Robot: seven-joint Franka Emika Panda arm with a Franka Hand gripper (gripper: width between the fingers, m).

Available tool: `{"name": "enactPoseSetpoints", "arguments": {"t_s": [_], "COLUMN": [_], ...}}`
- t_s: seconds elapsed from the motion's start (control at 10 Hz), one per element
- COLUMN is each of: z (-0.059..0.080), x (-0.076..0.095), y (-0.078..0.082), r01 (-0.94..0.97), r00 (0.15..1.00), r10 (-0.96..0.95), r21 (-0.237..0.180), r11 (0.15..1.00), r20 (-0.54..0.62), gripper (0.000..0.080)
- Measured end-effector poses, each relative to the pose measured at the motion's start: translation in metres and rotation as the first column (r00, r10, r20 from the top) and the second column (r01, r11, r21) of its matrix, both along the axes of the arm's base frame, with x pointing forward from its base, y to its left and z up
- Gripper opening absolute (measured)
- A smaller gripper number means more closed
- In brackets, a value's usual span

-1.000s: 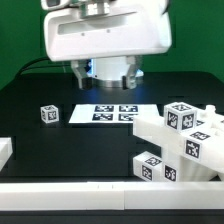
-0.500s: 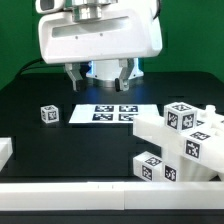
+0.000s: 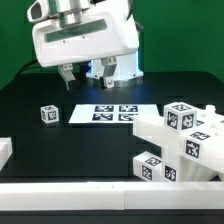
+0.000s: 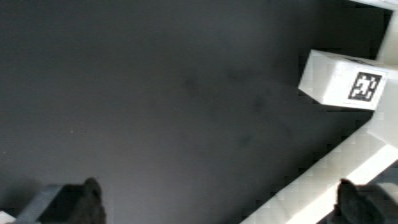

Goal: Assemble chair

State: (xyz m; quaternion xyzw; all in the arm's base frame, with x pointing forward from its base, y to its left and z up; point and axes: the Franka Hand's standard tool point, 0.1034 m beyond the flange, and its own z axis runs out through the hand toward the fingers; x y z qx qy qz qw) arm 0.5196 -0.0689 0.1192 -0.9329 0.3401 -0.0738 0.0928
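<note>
With the gripper (image 3: 84, 70) spread wide and empty, it should centre squarely over the small white tagged cube (image 3: 49, 114) at nine o'clock on the black surface (image 3: 100, 140) before descending.

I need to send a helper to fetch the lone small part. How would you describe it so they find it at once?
Start at the marker board lying flat mid-table. Just off its end toward the exterior view's left sits a small white tagged cube, alone on the black table. Unlike the piled chair parts on the exterior view's right, it touches nothing.

Franka arm tilted, wrist housing high at the exterior view's left-center, gripper (image 3: 84, 72) hanging w/ jaws spread wide, nothing btwn them, dark fingertips (image 4: 75, 203) apart in wrist view.
</note>
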Motion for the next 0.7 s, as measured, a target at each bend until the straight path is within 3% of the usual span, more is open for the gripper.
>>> {"name": "enactPoseSetpoints", "arguments": {"t_s": [0.3, 0.5, 0.7], "z": [-0.009, 0.0, -0.004], "x": [-0.016, -0.022, -0.023], "y": [-0.004, -0.022, -0.018], "r01": [-0.243, -0.189, -0.201], "r00": [0.968, 0.981, 0.979], "r10": [0.244, 0.19, 0.201], "r21": [0.016, -0.039, -0.033], "r11": [0.97, 0.981, 0.979], "r20": [-0.054, 0.029, 0.012], "gripper": [0.0649, 0.0649, 0.0649]}}
